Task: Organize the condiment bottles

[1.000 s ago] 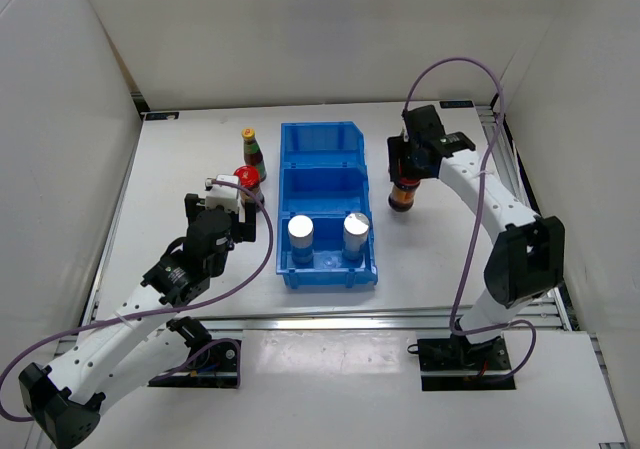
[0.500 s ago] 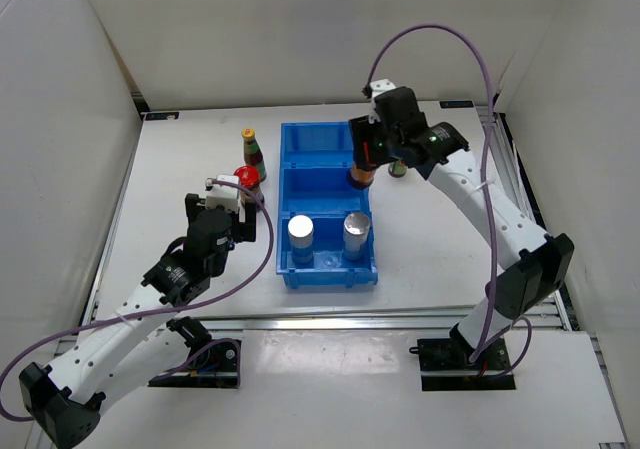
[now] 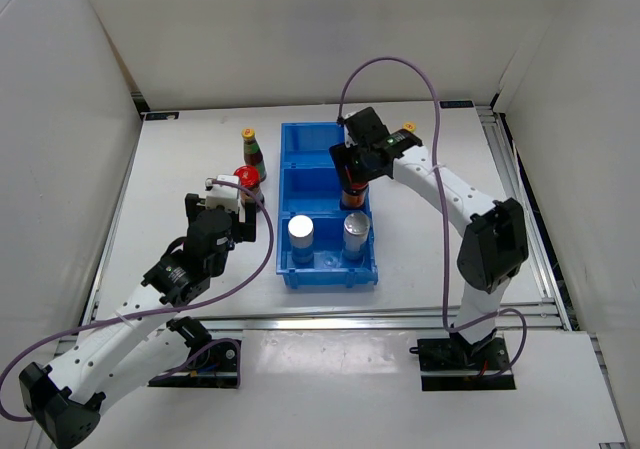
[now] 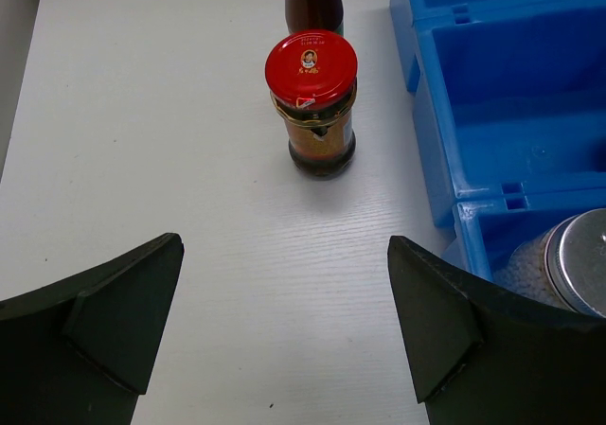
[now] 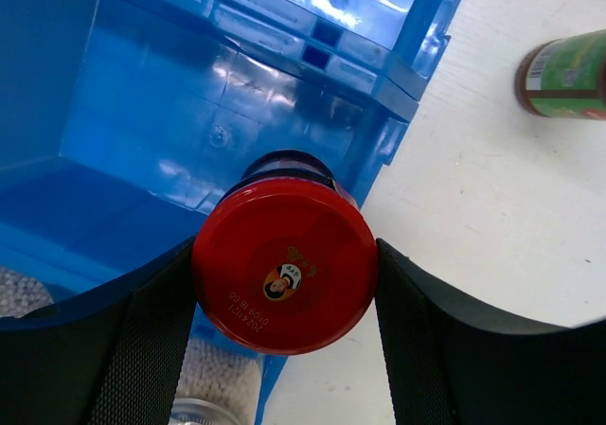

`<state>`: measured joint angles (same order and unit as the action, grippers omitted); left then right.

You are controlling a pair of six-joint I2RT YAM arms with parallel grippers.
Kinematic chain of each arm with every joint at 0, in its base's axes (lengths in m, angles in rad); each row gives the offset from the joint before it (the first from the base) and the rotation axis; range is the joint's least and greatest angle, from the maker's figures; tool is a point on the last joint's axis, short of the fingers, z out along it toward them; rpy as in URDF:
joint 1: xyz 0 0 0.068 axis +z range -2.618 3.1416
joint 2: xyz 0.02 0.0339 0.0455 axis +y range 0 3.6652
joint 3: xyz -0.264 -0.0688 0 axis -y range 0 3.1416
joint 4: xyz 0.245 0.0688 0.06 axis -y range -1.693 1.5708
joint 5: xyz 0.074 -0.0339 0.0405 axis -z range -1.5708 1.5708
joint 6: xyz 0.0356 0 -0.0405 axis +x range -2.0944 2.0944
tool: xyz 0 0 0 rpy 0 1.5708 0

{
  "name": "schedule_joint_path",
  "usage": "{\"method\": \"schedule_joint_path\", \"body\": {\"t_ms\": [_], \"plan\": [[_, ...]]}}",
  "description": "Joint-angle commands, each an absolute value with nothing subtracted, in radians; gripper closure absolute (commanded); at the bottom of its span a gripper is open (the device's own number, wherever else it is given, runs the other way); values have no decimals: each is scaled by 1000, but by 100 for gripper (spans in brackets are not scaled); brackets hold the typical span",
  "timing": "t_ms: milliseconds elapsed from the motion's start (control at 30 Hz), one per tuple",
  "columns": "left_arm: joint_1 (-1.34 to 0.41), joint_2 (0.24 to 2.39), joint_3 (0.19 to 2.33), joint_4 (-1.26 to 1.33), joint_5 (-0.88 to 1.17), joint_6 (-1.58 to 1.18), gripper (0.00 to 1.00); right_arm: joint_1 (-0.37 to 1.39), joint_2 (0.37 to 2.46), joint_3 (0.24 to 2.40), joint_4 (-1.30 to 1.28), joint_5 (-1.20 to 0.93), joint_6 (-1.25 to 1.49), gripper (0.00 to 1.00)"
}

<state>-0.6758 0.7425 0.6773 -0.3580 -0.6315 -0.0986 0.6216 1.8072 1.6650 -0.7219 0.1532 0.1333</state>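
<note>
Holding a red-lidded jar (image 5: 284,266) over the blue bin (image 3: 283,174), centre of the top view.
The jar is clamped at its lid by the partly closed right gripper (image 3: 350,177), above the right side of the bin's middle compartment. Two silver-topped bottles (image 3: 301,231) are stood in the lowest compartment. The left gripper (image 4: 284,255) is spread wide and empty, faced toward a second red-lidded jar (image 4: 311,103) on the table (image 3: 180,169) left of the bin, a yellow-capped bottle (image 3: 251,147) just above it.

The top camera looks down from behind my bases over the whole table (image 3: 180,169). My left wrist camera angles forward, low; my right looks straight down, close. All three share the blue bin (image 5: 142,113).
</note>
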Motion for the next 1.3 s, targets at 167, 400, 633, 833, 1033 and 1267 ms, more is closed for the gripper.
{"method": "schedule_joint_path", "body": {"t_ms": [167,400,633,833,1033,1267], "plan": [[-669,738,672,-341,-630,-109,0,620,1853,1661,-569,132,118,99],[-669,738,672,-341,-630,-109,0,620,1873,1609,-546,123,137,85],[-669,747,672,-341,-630,-109,0,620,1850,1623,-549,164,127,32],[-669,756,683,-370,-643,-109,0,652,1712,1669,-578,326,137,0],[-669,804,825,-479,-643,-155,0,713,1465,1597,-578,598,176,0],[-537,980,1035,-488,-444,-225,0,787,1063,1214,-580,595,481,0]]}}
